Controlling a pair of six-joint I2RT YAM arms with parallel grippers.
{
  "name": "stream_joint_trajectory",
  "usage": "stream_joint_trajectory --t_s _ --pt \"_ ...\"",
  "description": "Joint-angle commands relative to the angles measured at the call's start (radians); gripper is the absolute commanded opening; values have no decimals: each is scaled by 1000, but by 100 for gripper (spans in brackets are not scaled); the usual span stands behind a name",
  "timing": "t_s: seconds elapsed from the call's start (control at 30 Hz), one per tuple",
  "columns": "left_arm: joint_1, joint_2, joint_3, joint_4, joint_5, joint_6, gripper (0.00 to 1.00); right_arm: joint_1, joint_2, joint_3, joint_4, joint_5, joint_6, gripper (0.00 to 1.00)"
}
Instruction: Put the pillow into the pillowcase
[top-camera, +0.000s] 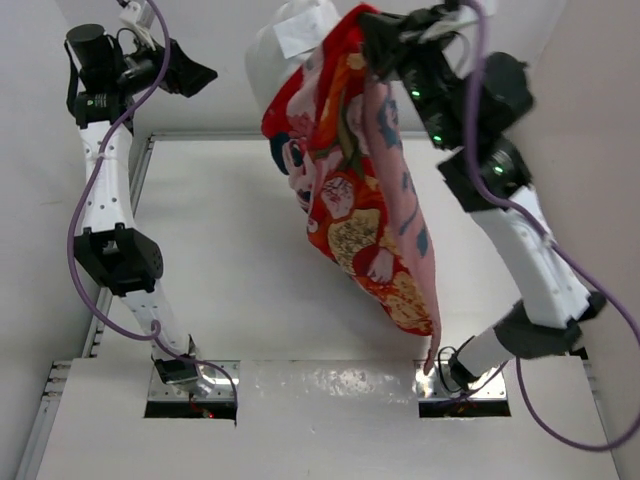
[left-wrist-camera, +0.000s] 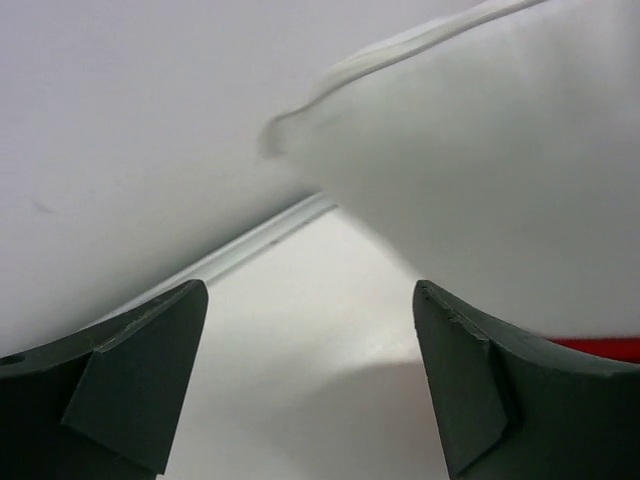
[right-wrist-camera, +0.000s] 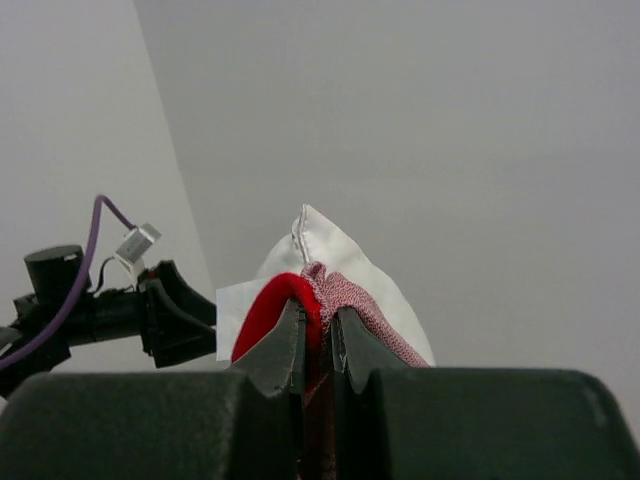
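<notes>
Nearest item: right gripper (right-wrist-camera: 318, 325), fingers drawn together and clamped on a fold of the pillowcase (right-wrist-camera: 275, 300). Red outer cloth and speckled pale pink lining both sit in the pinch. A white corner of the pillow (right-wrist-camera: 322, 245) rises directly behind the fingers.

Pillowcase (top-camera: 350, 200), condition: red fabric printed with large pink and yellow flowers, with dark teal and green parts. Pale pink inner face is exposed along the right-hand edge. It hangs from the right gripper (top-camera: 375, 40), raised above the table (top-camera: 220, 260), and drapes down to a narrow tip near the right arm's base.

Pillow (top-camera: 265, 60), condition: white and plump, with a flat white tag at its top. It shows only at the upper left end of the pillowcase. The rest is covered by red fabric; whether it lies inside or behind cannot be told.

Left gripper (top-camera: 195, 75): up high, left of the pillow and apart from it. From the left wrist, the left gripper (left-wrist-camera: 310, 300) has its fingers spread wide with nothing between them; the pillow (left-wrist-camera: 480, 170) bulges just ahead.

Count: one pillow, one pillowcase, two arms, two grippers.
</notes>
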Motion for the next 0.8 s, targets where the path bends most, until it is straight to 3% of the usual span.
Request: stream_joint_trajectory --t_s 0.0,0.13,0.2,0.27,0.33,0.37,0.43,0.6,0.7,0.77 --pt "13 -36 48 97 -23 33 84 -2 -179 -31 194 25 -70 0" --pt "2 -25 11 134 29 42 90 0 -282 -134 127 20 -107 0" --pt "-16 -16 -10 140 174 87 91 0 -305 -157 88 -18 -96 0" --pt "-71 -45 -55 125 303 127 86 0 -319 -171 38 -52 -83 0" --pt "-158 -95 -110 84 331 270 76 -2 -315 -162 5 -70 -63 0" --pt "-182 -117 -86 -87 324 463 73 -2 -306 -160 -10 -72 -58 0" --pt "-288 -77 75 -360 278 627 72 0 -293 -163 -6 -76 -32 0" --pt "-398 -69 132 -592 264 871 72 -2 -266 -134 -13 -69 -6 0" --pt "-444 -71 148 -853 261 1055 74 0 -263 -133 -22 -60 0 0" --pt "-490 -71 107 -865 224 1096 75 0 -266 -142 -19 -60 12 0"
